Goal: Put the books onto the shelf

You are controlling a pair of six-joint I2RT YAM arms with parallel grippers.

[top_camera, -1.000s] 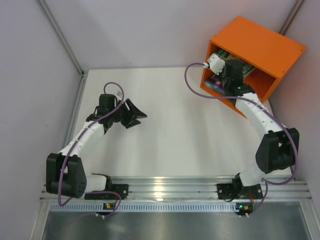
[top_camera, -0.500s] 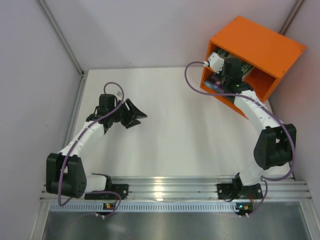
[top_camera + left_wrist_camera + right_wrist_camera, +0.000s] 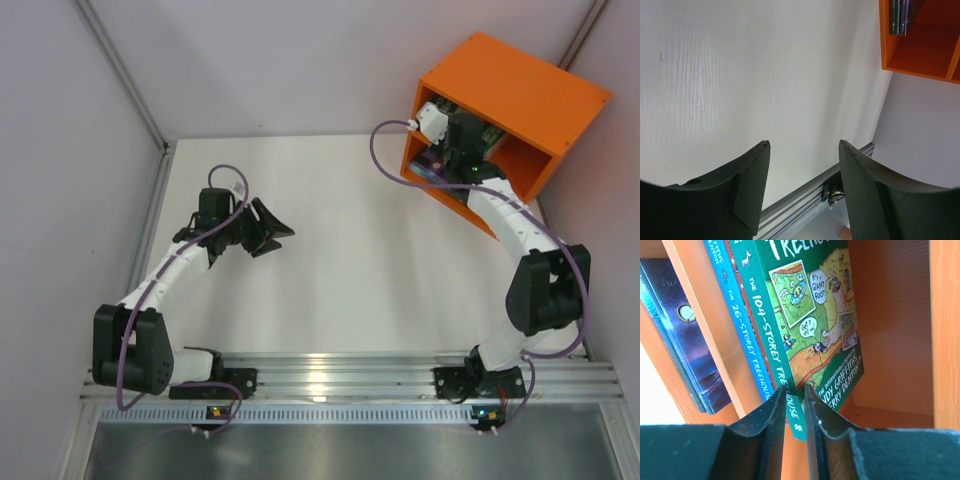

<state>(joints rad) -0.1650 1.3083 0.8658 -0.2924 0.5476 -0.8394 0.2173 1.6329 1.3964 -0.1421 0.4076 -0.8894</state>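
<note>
The shelf (image 3: 520,95) is smooth, satin-painted orange wood, the green book (image 3: 805,315) inside it has a glossy printed paper cover, the right claw (image 3: 795,389) at the shelf is matt black moulded plastic, and the table (image 3: 340,260) under the shelf is matt white with faint grain.

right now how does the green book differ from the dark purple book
The green book is clamped at its spine by the right tool; the dark purple book is untouched. They sit on opposite sides of the divider board, the green one beside a blue book. Both are inside the orange shelf.
</note>
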